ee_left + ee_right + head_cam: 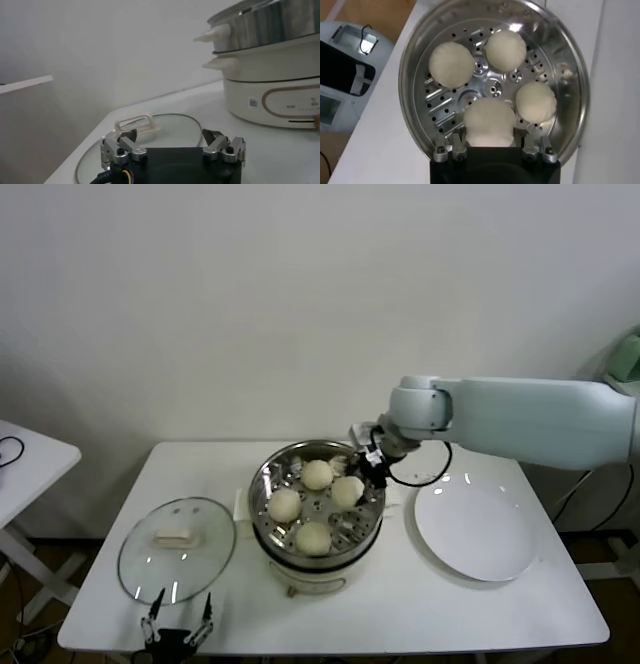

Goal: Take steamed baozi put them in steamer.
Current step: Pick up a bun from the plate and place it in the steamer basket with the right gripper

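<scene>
- Head view: the right gripper (366, 468) reaches over the steamer (316, 559), its fingers clenched on one baozi (347, 491) just below them, inside the far right of the pot. Three more buns sit beside it on the tray, so this looks like the last one being set down. The white plate (473, 534), out to the gripper's right, holds nothing. The left gripper (178, 624) waits at the table's near edge, just in front of the glass lid (178, 549).
- Left wrist view: the left gripper (172, 150) stands released, holding nothing; the lid (145, 131) lies flat just ahead, off so the pot stays open for loading.
- Right wrist view: the right gripper (492, 149) grips the nearest baozi (489, 121) from both sides, low over the perforated tray; the others lie beyond, apart.
</scene>
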Robot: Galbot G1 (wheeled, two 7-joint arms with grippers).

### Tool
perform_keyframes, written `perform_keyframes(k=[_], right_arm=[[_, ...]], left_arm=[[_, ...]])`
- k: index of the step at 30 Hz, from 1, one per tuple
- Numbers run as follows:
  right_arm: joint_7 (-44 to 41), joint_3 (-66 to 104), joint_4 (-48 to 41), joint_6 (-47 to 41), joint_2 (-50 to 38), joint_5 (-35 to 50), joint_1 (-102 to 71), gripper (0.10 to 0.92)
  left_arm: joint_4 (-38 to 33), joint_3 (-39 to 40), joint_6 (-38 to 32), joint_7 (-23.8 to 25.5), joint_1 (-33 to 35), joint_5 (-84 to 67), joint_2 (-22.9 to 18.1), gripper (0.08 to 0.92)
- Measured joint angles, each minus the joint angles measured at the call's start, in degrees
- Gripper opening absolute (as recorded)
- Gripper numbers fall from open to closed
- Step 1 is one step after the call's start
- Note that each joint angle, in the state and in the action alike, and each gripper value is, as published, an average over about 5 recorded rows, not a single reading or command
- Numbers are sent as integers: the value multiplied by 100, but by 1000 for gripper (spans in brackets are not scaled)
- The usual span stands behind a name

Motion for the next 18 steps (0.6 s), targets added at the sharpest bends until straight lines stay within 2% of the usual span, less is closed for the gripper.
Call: perform_keyframes(k=[14, 18], right_arm=[[60, 113, -345, -36, 138, -267, -443, 640], [59, 149, -431, -23, 191, -298, -510, 668]], left_arm=[[43, -1, -19, 3, -20, -22, 7, 823], [42, -6, -20, 3, -23, -33, 8, 823]])
